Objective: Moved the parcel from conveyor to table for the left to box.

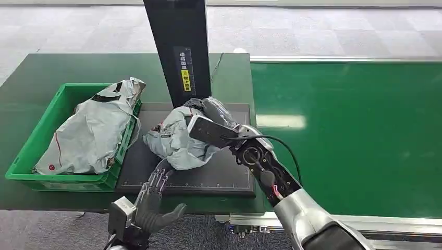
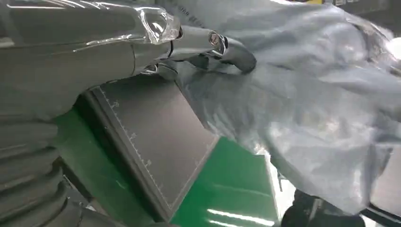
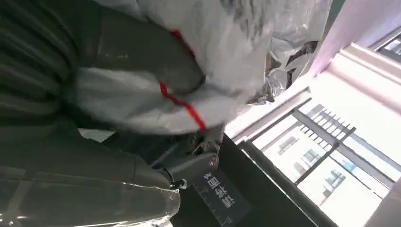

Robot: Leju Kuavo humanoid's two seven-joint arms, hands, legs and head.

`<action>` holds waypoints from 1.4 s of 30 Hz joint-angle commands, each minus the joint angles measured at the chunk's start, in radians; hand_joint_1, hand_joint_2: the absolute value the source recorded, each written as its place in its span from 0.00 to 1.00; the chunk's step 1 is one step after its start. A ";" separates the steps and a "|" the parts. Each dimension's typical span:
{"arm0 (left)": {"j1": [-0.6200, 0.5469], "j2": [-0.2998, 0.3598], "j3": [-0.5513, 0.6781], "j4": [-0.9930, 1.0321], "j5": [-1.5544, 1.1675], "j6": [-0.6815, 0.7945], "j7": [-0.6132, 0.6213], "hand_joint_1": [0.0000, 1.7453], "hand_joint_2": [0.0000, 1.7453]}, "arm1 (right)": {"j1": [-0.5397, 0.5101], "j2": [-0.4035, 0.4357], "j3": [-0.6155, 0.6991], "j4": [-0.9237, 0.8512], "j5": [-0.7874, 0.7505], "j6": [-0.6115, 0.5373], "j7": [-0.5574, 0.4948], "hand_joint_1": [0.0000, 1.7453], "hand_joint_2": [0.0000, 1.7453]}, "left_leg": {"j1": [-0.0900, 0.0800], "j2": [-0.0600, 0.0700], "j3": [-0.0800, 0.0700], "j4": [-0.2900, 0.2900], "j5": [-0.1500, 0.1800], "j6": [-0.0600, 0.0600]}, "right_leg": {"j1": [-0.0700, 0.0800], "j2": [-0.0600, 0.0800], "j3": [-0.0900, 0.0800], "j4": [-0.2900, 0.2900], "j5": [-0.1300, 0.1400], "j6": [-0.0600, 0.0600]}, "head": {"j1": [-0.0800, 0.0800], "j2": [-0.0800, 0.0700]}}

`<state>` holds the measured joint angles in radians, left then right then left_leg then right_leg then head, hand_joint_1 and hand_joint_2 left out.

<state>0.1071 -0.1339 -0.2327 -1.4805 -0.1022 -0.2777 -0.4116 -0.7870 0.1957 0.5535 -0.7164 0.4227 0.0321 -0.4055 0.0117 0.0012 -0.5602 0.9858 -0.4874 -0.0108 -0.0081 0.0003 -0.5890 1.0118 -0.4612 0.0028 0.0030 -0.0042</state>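
The left hand (image 1: 151, 200) hung nearest the camera, off the table's front edge, its fingers spread and holding nothing, the fingertips (image 2: 236, 54) touching the near side of the parcel (image 1: 180, 138). At the table's (image 1: 36, 78) left end sat a green crate (image 1: 26, 151) with a grey bag (image 1: 91, 130) lying in it. Just right of the crate, the crumpled grey parcel rested on a dark mat (image 1: 219, 177) by the table's right edge, before a black post (image 1: 180, 47). The right hand (image 1: 211, 130) touched the parcel from the right. Beyond it ran the green conveyor (image 1: 354, 140).
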 commanded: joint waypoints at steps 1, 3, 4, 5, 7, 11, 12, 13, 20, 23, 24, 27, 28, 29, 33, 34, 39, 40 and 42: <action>0.026 0.022 0.000 -0.019 0.000 0.017 0.017 0.00 1.00 | -0.064 0.009 0.061 0.109 -0.006 -0.032 0.046 0.00 1.00 | 0.000 0.001 0.001 0.000 0.000 0.000 | 0.000 0.001 0.000 0.000 0.000 0.000 | 0.000 0.000; 0.037 0.022 0.012 -0.043 -0.004 0.029 0.022 0.00 1.00 | -0.047 -0.006 0.057 0.089 -0.013 -0.034 0.063 0.00 1.00 | 0.000 0.001 0.001 -0.001 0.000 0.000 | 0.000 0.001 0.001 -0.001 0.000 0.000 | 0.000 0.000; 0.043 0.023 0.019 -0.053 -0.006 0.035 0.024 0.00 1.00 | -0.037 -0.016 0.056 0.077 -0.017 -0.032 0.068 0.00 1.00 | 0.000 0.000 0.001 0.000 0.000 0.000 | 0.000 0.000 0.001 0.000 0.000 0.000 | 0.000 0.000; 0.054 0.023 0.032 -0.071 -0.006 0.043 0.024 0.00 1.00 | -0.024 -0.028 0.047 0.062 -0.028 -0.033 0.073 0.00 1.00 | 0.000 0.000 0.002 -0.001 0.000 0.000 | 0.000 0.000 0.002 -0.001 0.000 0.000 | 0.000 0.000; 0.072 0.026 0.057 -0.101 -0.007 0.056 0.023 0.00 1.00 | 0.002 -0.056 0.033 0.032 -0.047 -0.030 0.075 0.00 1.00 | 0.000 -0.001 0.002 -0.001 0.000 0.000 | 0.000 -0.001 0.001 -0.001 0.000 0.000 | 0.000 0.000; 0.120 0.012 0.152 -0.193 -0.024 0.083 0.018 0.00 1.00 | 0.126 -0.119 -0.024 -0.134 -0.112 -0.034 0.066 0.00 1.00 | 0.001 -0.003 0.003 -0.002 0.000 0.001 | 0.001 -0.002 0.004 -0.003 0.000 0.000 | 0.000 0.000; 0.133 0.006 0.183 -0.216 -0.031 0.097 0.010 0.00 1.00 | 0.172 -0.132 -0.050 -0.191 -0.132 -0.040 0.062 0.00 1.00 | 0.001 -0.002 0.002 -0.001 0.000 0.001 | 0.001 -0.002 0.003 -0.002 0.000 0.000 | 0.000 0.000; 0.153 0.000 0.219 -0.247 -0.030 0.099 0.006 0.00 1.00 | 0.226 -0.149 -0.070 -0.259 -0.139 -0.045 0.067 0.00 1.00 | 0.001 -0.002 0.002 -0.001 0.000 0.000 | 0.001 -0.002 0.002 -0.002 0.000 0.000 | 0.000 0.000; 0.203 -0.006 0.291 -0.310 -0.045 0.097 -0.040 0.00 1.00 | 0.489 -0.155 -0.274 -0.477 -0.262 -0.084 -0.063 0.00 1.00 | 0.001 -0.005 0.003 -0.002 -0.001 0.000 | 0.001 -0.004 0.004 -0.003 -0.002 0.000 | 0.000 0.000; 0.223 -0.030 0.311 -0.339 -0.046 0.091 -0.030 0.00 1.00 | 0.591 -0.110 -0.404 -0.549 -0.291 -0.137 -0.111 0.00 1.00 | 0.001 -0.005 0.003 -0.001 -0.002 0.000 | 0.001 -0.004 0.004 -0.003 -0.002 0.000 | 0.000 0.000; 0.230 -0.034 0.302 -0.346 -0.063 0.082 -0.026 0.00 1.00 | 0.620 -0.096 -0.434 -0.575 -0.291 -0.141 -0.111 0.00 1.00 | 0.001 -0.004 0.002 -0.001 -0.002 0.000 | 0.001 -0.003 0.003 -0.002 -0.002 0.000 | 0.000 0.000; 0.229 -0.039 0.279 -0.343 -0.078 0.081 -0.024 0.00 1.00 | 0.658 -0.085 -0.464 -0.611 -0.288 -0.145 -0.115 0.00 1.00 | 0.000 -0.003 0.001 -0.001 -0.002 0.001 | 0.000 -0.003 0.002 -0.001 -0.002 0.000 | 0.000 0.000; 0.225 -0.040 0.273 -0.339 -0.080 0.082 -0.023 0.00 1.00 | 0.673 -0.078 -0.474 -0.621 -0.284 -0.147 -0.116 0.00 1.00 | 0.000 -0.002 0.001 -0.001 -0.002 0.000 | 0.000 -0.002 0.001 -0.001 -0.002 0.000 | 0.000 0.000; 0.222 -0.043 0.270 -0.336 -0.083 0.083 -0.022 0.00 1.00 | 0.679 -0.079 -0.474 -0.623 -0.283 -0.148 -0.118 0.00 1.00 | 0.000 -0.003 0.002 -0.001 -0.002 0.001 | 0.000 -0.003 0.002 -0.002 -0.002 0.000 | 0.000 0.000; 0.180 -0.030 0.204 -0.278 -0.122 0.082 -0.012 0.00 1.00 | 0.720 -0.048 -0.509 -0.671 -0.283 -0.131 -0.122 0.00 1.00 | 0.000 -0.003 0.002 -0.001 -0.001 0.000 | 0.000 -0.003 0.002 -0.002 -0.002 0.000 | 0.000 0.000; 0.167 -0.023 0.179 -0.262 -0.129 0.078 -0.006 0.00 1.00 | 0.722 -0.040 -0.521 -0.673 -0.291 -0.118 -0.123 0.00 1.00 | 0.000 -0.003 0.001 -0.001 -0.001 0.000 | 0.000 -0.003 0.002 -0.001 -0.002 0.000 | 0.000 0.000; 0.096 -0.004 0.079 -0.180 -0.193 0.100 0.023 0.00 1.00 | 0.714 -0.022 -0.540 -0.653 -0.306 -0.100 -0.120 0.00 1.00 | -0.001 -0.004 0.003 -0.002 0.000 0.001 | -0.001 -0.004 0.003 -0.002 -0.001 0.000 | 0.000 0.000; 0.063 0.003 0.047 -0.153 -0.215 0.102 0.034 0.00 1.00 | 0.709 -0.020 -0.540 -0.641 -0.307 -0.095 -0.120 0.00 1.00 | -0.001 -0.003 0.002 -0.002 -0.001 0.001 | -0.001 -0.003 0.002 -0.002 -0.001 0.000 | 0.000 0.000; 0.027 0.011 0.017 -0.126 -0.247 0.113 0.045 0.00 1.00 | 0.702 -0.017 -0.538 -0.630 -0.308 -0.089 -0.120 0.00 1.00 | -0.001 -0.005 0.003 -0.002 0.000 0.001 | -0.001 -0.005 0.003 -0.003 -0.001 0.000 | 0.000 0.000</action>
<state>0.2643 -0.1686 -0.0600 -1.7799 -0.2797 -0.1850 -0.4001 -0.0784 0.1465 0.0747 -1.3687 0.1213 -0.0740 -0.5264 0.0117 0.0007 -0.5588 0.9856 -0.4890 -0.0107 -0.0082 0.0001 -0.5885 1.0110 -0.4622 0.0030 0.0031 -0.0042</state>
